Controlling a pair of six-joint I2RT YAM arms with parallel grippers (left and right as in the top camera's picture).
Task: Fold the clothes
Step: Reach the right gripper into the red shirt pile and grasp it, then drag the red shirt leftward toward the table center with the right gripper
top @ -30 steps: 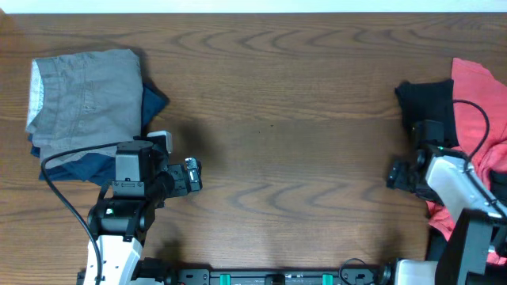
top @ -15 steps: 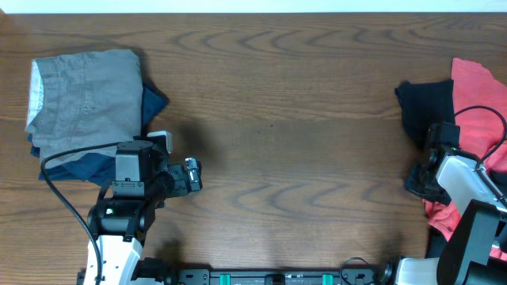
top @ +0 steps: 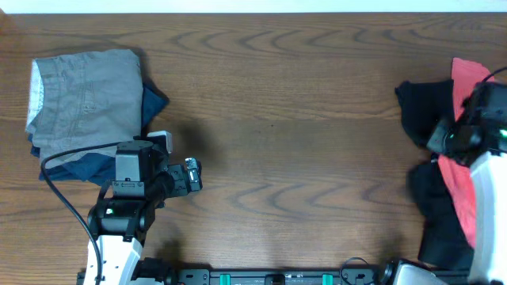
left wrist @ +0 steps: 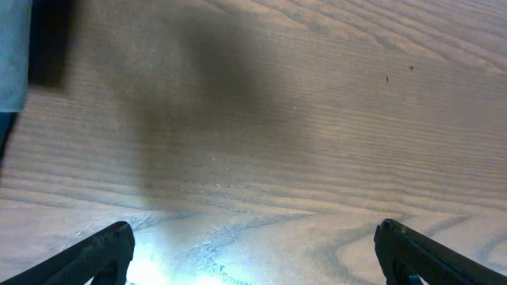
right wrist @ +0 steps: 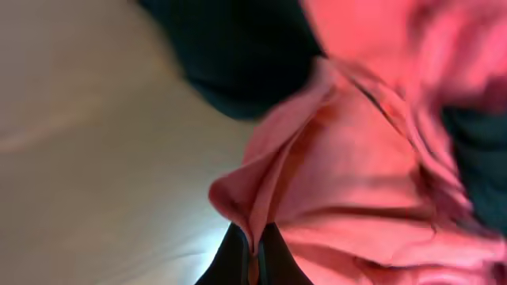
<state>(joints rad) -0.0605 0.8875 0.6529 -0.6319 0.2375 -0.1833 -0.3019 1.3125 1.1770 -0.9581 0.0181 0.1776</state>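
Across the overhead frame from edge to edge, brown wood-grain surface. At upper left on it, folded grey garment with a pale waistband along its left side, stacked over a navy blue garment peeking out at the right and lower edges. At the right edge of the frame, heaped together and unfolded: black garment, spread in the upper part and again lower down, and coral-red T-shirt, showing as a patch near the top of the heap and as a strip running down across the black cloth. At lower left, left arm just below the grey stack, pointing right, with left tool over bare wood, touching no cloth; in the left wrist view, fingertips wide apart at the two lower corners, only wood grain between. At the right edge, right arm over the heap. In the right wrist view, right tool closed at bottom centre, fingertips together and pinching a fold of the coral-red T-shirt, with black cloth at upper centre and far right, pale blurred surface at left.
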